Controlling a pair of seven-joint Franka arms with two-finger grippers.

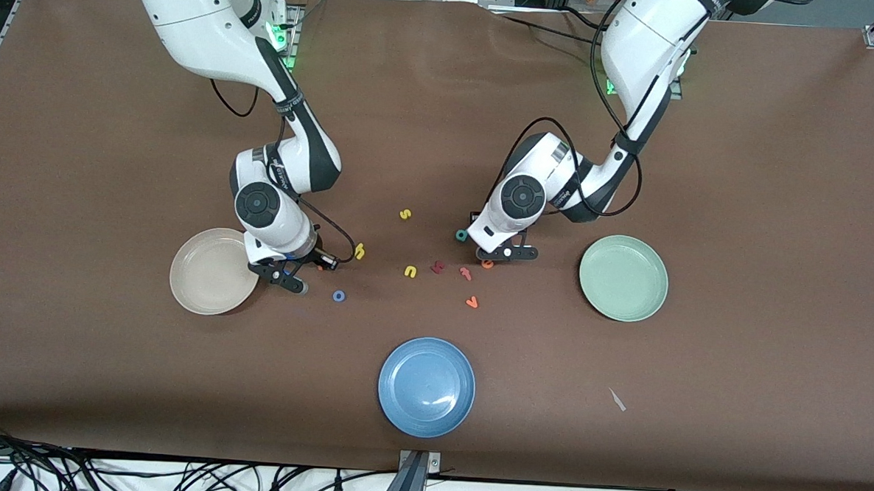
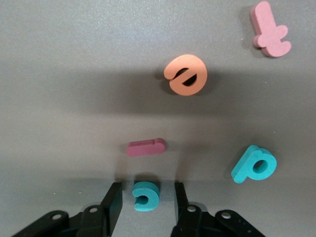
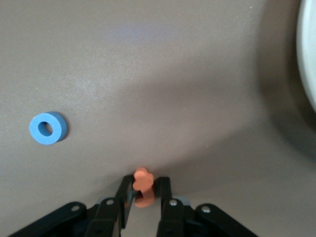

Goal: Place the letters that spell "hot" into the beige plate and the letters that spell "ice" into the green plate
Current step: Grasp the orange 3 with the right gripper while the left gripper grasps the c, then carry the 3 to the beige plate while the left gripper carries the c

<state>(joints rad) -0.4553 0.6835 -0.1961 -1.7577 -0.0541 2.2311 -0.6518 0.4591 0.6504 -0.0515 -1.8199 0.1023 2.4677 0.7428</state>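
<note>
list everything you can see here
beige plate: 1, cream, right arm's end
green plate: 1, mint, left arm's end
blue plate: 1, blue, nearest the camera
yellow h: 1, yellow, mid-table
other yellow letters: 2, yellow, mid-table
blue o: 1, blue, near beige plate
orange t: 1, orange, in right gripper
teal c: 1, teal, between left fingers
dark red i, orange e, teal d, pink letter: 1 each, beside the c
orange v, dark red letter: 1 each, mid-table
left gripper: open around c
right gripper: closing on t
</note>
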